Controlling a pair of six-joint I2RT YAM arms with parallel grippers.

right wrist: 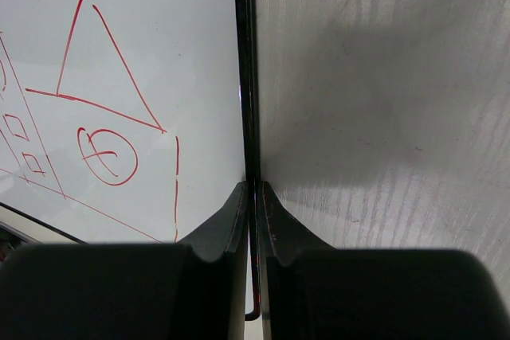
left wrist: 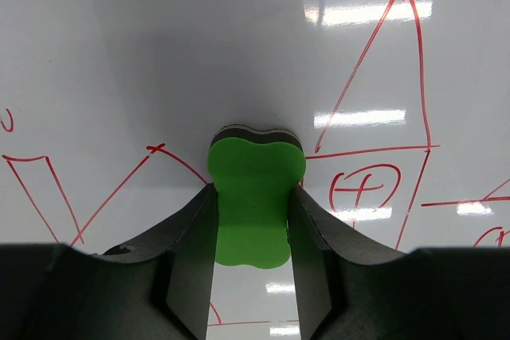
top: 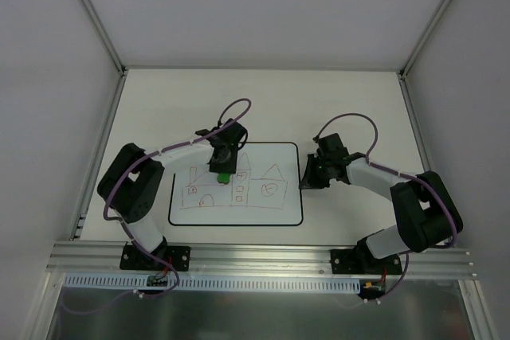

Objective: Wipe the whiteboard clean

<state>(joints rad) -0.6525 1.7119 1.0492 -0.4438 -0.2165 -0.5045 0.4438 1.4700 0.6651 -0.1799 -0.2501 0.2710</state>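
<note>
The whiteboard [top: 283, 155] lies flat on the table with a red line drawing of houses [top: 231, 189] on it. My left gripper [top: 224, 165] stands over the drawing's upper middle, shut on a green eraser [top: 224, 174]. In the left wrist view the eraser [left wrist: 255, 197] sits between the fingers of the left gripper [left wrist: 253, 190], its dark underside on the whiteboard [left wrist: 159, 53]. My right gripper [top: 307, 174] is at the board's right edge. In the right wrist view the right gripper [right wrist: 253, 189] is pinched on the thin black border [right wrist: 244, 77] of the whiteboard [right wrist: 175, 29].
The white table [top: 358, 109] is walled by white panels with metal posts at the back corners. A metal rail [top: 255, 256] runs along the near edge, where both arm bases are bolted. Purple cables loop over each arm.
</note>
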